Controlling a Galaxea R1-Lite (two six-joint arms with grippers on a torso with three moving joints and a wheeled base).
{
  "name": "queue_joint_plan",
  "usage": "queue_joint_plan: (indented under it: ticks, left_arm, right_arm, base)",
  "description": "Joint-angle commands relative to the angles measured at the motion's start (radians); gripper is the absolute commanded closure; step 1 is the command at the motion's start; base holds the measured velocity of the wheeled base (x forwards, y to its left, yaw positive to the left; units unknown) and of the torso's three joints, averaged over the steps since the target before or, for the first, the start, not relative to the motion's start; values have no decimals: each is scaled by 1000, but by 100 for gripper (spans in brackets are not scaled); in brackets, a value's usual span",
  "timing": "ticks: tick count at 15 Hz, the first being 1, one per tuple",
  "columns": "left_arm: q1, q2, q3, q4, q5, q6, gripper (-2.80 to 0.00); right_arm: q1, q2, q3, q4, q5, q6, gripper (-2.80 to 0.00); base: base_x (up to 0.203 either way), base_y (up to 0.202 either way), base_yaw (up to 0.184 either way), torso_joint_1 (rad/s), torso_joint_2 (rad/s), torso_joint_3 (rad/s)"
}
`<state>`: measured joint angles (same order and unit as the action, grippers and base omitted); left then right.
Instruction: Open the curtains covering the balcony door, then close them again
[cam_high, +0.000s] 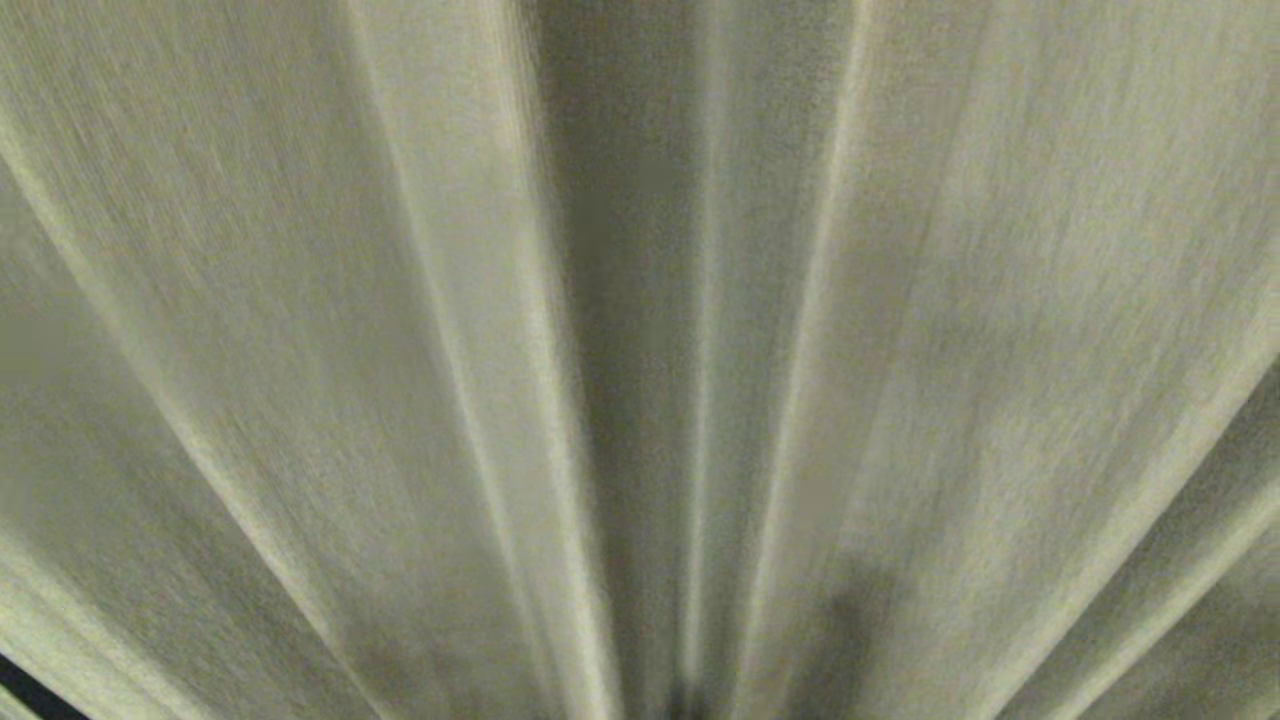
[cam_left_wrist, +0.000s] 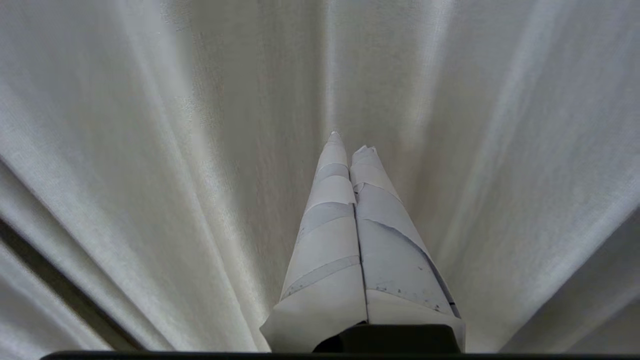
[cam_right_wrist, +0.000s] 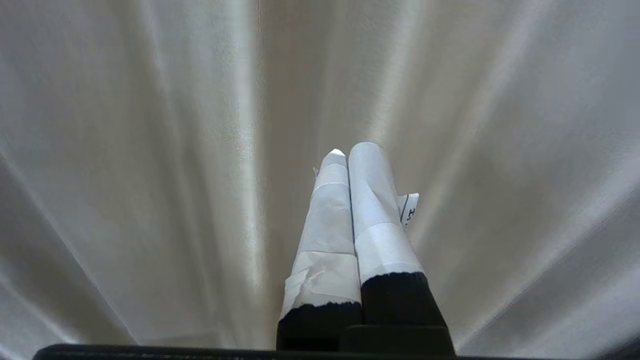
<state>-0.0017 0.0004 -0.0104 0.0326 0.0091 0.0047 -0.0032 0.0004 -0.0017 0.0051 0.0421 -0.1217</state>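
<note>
Cream pleated curtains (cam_high: 900, 330) fill the whole head view at close range, with a shadowed fold down the middle. Neither arm shows there. In the left wrist view my left gripper (cam_left_wrist: 348, 145), its fingers wrapped in white tape, is shut with nothing between them, tips pointing at the curtains (cam_left_wrist: 150, 175) just ahead. In the right wrist view my right gripper (cam_right_wrist: 348, 150), also taped white over black, is shut and empty, facing the curtains (cam_right_wrist: 500, 150). The balcony door is hidden behind the fabric.
A thin dark sliver (cam_high: 25, 690) shows at the head view's lower left corner, past the curtain's edge. A dark gap between folds (cam_left_wrist: 45, 270) appears in the left wrist view.
</note>
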Motion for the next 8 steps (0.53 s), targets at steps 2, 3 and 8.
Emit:
queue_joint_plan:
  ticks: [2, 3, 8]
  left_arm:
    - [0, 0, 0, 0, 0, 0, 0]
    - [0, 0, 0, 0, 2, 0, 0]
    - [0, 0, 0, 0, 2, -2, 0]
  right_arm:
    - [0, 1, 0, 1, 1, -1, 0]
    - [0, 1, 0, 1, 1, -1, 0]
    - [0, 1, 0, 1, 1, -1, 0]
  base:
    - [2, 86, -8, -1, 4, 1]
    - [0, 184, -2, 10, -3, 6]
    - [0, 194, -2, 1, 2, 3]
